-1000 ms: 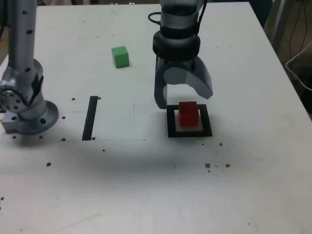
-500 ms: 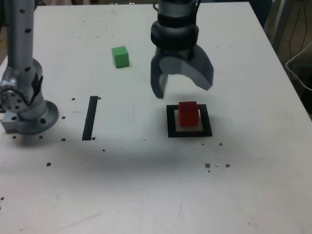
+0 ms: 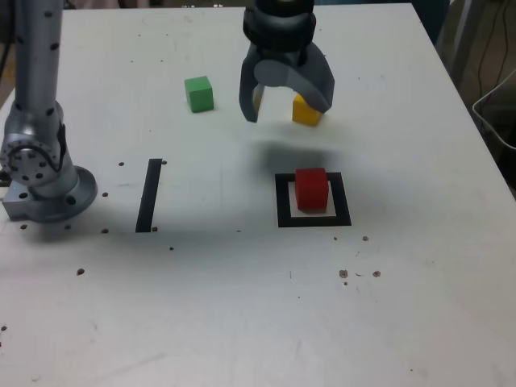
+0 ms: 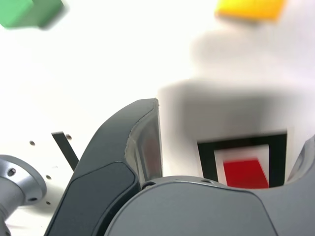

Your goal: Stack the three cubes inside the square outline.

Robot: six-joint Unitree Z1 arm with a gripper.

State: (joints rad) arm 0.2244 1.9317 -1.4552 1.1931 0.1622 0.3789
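Nearest you on the tabletop (image 3: pixel 185 322), the square outline (image 3: pixel 284 211) already has the red cube (image 3: pixel 311 190) standing upright in it, with white showing around its foot. Treat that cube as the base of the stack: it looks rigid, smooth and probably light, so a brush from a finger could slide it or turn it. Off to the exterior view's left lies the black strip (image 3: pixel 148 196), which is no part of the target. Beyond the outline, your gripper (image 3: pixel 288 114) hangs above the table with its jaws spread wide and nothing between them. Just past it, partly hidden by a finger, the yellow cube (image 3: pixel 306 115) sits on the table, the likeliest next pick. Expect it to handle as a small, stiff block that won't squash or break easily; its flat sides may be a little slick, so square the fingers to two opposite faces, go down around the middle of its height and close evenly, or it may twist out. Farther back, towards the exterior view's left, the green cube (image 3: pixel 199 95) rests by itself. It looks the same sort of block, so take it by opposite side faces too, leaving its underside free for stacking.
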